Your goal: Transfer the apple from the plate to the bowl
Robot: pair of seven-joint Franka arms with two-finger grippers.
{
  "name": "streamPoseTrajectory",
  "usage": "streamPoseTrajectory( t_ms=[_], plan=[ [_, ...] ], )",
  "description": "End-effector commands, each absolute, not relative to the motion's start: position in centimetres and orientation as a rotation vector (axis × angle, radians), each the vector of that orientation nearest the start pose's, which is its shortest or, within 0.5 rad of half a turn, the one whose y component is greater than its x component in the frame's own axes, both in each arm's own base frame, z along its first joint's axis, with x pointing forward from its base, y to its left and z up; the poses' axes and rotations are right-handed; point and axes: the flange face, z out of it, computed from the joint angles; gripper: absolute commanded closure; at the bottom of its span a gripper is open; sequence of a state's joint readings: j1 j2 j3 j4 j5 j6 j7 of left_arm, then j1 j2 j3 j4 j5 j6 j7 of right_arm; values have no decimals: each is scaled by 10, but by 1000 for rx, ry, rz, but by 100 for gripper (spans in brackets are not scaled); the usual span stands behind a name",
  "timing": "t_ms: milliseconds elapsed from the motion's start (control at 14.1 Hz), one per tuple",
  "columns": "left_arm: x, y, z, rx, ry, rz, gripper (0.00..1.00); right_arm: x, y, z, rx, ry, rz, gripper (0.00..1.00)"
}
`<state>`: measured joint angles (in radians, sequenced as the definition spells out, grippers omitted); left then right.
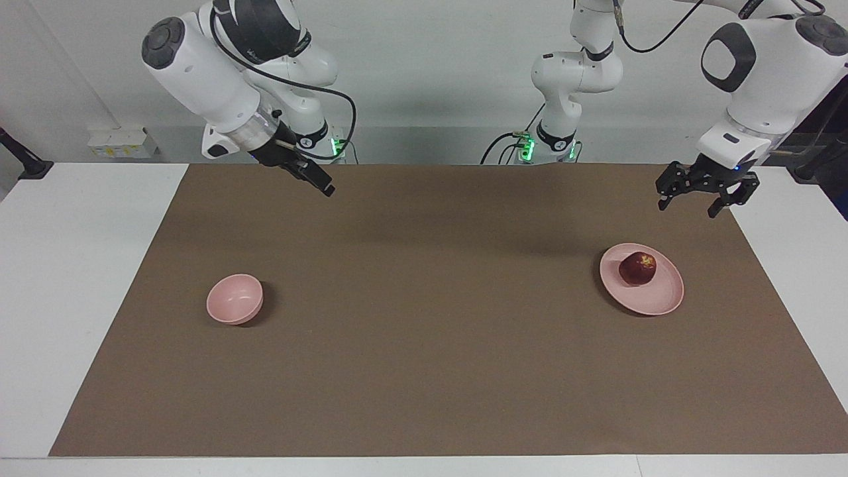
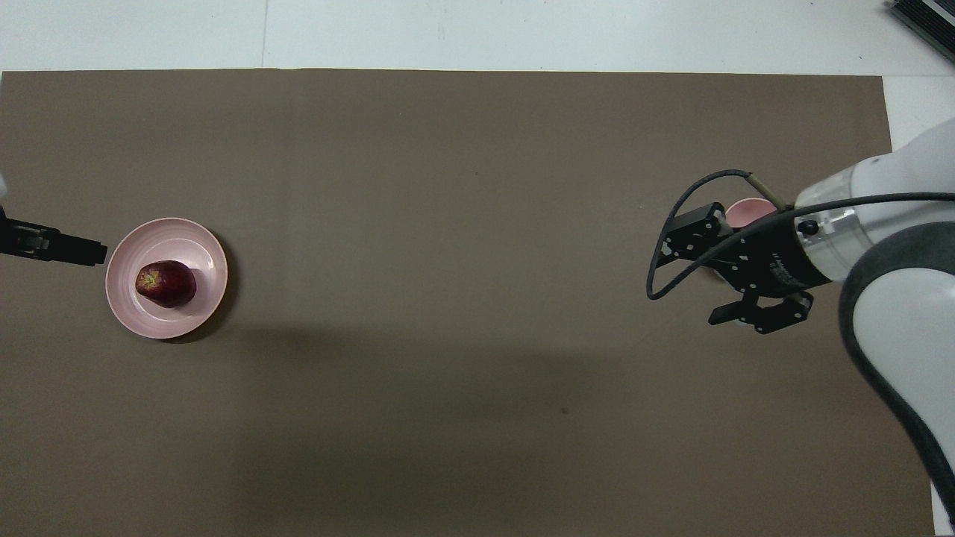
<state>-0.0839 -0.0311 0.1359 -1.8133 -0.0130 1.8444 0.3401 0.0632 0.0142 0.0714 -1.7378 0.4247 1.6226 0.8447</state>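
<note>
Red apple (image 1: 638, 267): I am seeing it sitting on the pink plate (image 1: 652, 299); being round, it could roll off.
Left claw (image 1: 701, 196): spread wide, hanging empty near the plate.
Right claw (image 1: 317, 180): up over the brown worktop (image 1: 424, 344); I am thinking spread too.
Bowl (image 1: 234, 299): sitting well apart, so a loose pinch could be dropping the apple.

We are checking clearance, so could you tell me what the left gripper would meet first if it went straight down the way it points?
Probably the apple or the pink plate, since the left gripper hangs open above the plate, though depth is unclear.
</note>
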Motion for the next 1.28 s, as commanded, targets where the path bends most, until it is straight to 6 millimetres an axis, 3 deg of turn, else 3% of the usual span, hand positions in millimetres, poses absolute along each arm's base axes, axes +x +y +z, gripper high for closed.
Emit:
streamPoseTrajectory(
  t_ms=[0, 640, 782, 996, 1209],
  plan=[
    [552, 36, 527, -3112, 481, -147, 0, 546, 130, 524, -2426, 1180, 557, 0],
    [557, 43, 417, -3139, 447, -131, 0, 569, 202, 451, -2010, 1487, 765, 0],
    [556, 39, 395, -3166, 424, -126, 0, 569, 225, 441, -1999, 1504, 748, 0],
    [549, 44, 368, -3168, 403, -101, 0, 572, 240, 418, -1952, 1526, 785, 0],
    [544, 45, 345, -3156, 391, -131, 0, 571, 256, 409, -1902, 1569, 800, 0]
  ],
)
